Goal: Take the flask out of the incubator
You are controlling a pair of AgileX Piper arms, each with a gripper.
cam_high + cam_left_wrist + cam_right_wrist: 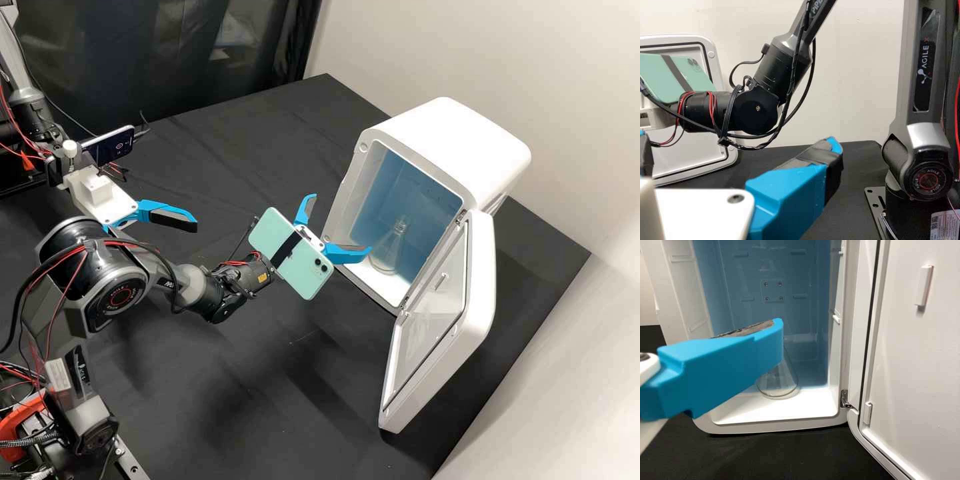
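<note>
The white incubator point(453, 143) stands on the right of the black bench with its door point(440, 313) swung wide open. Inside its blue chamber a clear conical flask point(393, 245) stands upright on the floor. My right gripper point(331, 230) hangs open just outside the opening, short of the flask and holding nothing. In the right wrist view one blue finger point(715, 367) partly covers the flask point(786, 376). My left gripper point(155, 219) is open and holds nothing, far to the left over the bench; one of its fingers point(800, 185) shows in the left wrist view.
A green phone point(293, 257) is strapped to the right arm's wrist. The open door point(910, 365) stands close beside the right gripper's path. An arm base point(920, 170) and red cables point(27, 160) sit at the bench's left side.
</note>
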